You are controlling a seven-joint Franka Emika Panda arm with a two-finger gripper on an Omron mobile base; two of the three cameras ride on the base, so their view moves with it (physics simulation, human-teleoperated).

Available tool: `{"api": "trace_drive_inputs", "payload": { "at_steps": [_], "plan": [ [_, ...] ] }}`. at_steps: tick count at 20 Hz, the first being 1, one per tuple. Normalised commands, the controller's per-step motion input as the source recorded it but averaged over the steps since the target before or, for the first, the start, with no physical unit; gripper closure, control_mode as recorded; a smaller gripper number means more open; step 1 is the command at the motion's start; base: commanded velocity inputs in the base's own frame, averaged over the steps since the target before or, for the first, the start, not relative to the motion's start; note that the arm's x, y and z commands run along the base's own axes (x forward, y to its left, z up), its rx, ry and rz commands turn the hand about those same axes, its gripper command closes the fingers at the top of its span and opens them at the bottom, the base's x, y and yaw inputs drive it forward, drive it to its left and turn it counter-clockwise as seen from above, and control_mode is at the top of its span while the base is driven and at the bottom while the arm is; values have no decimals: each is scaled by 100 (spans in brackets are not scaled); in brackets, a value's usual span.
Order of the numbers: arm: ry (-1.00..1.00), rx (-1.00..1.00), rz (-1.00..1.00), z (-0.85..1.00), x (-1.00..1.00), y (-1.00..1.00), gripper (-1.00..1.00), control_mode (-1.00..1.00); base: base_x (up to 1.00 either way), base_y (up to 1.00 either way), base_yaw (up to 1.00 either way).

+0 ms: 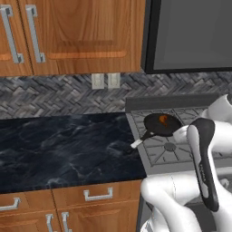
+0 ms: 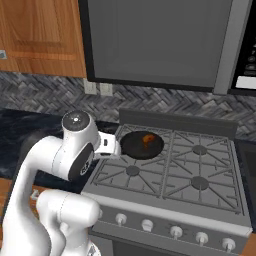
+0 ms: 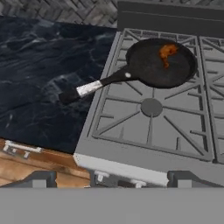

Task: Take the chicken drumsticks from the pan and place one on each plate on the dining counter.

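The round black pan sits on the stove's back-left burner, its long handle with a silvery band before its black tip reaching out over the counter's edge. The orange-brown chicken drumsticks lie close together in the far part of the pan; they also show as an orange patch from the base views. My gripper is open, its fingertips wide apart with nothing between them. It hovers over the stove's front edge, well short of the pan. The plates and the dining counter are out of view.
A gas stove with grey grates has a row of knobs along its front. A black marble counter with a herringbone backsplash lies to its left. Wooden cabinets and a dark microwave hang above.
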Motion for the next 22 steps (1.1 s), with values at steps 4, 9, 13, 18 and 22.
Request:
{"api": "trace_drive_inputs", "payload": {
  "at_steps": [4,9,13,18,22],
  "plan": [
    [-7,0,-16,-43,25,-59,-100,-100,0,0,0],
    [-5,3,-16,-3,49,-59,-100,-100,0,0,0],
    [0,9,-10,0,74,-44,-100,-100,0,0,0],
    [1,8,-2,-1,85,-17,-100,-100,0,0,0],
    [7,7,0,-17,86,0,-100,-100,0,0,0]
  ]
}}
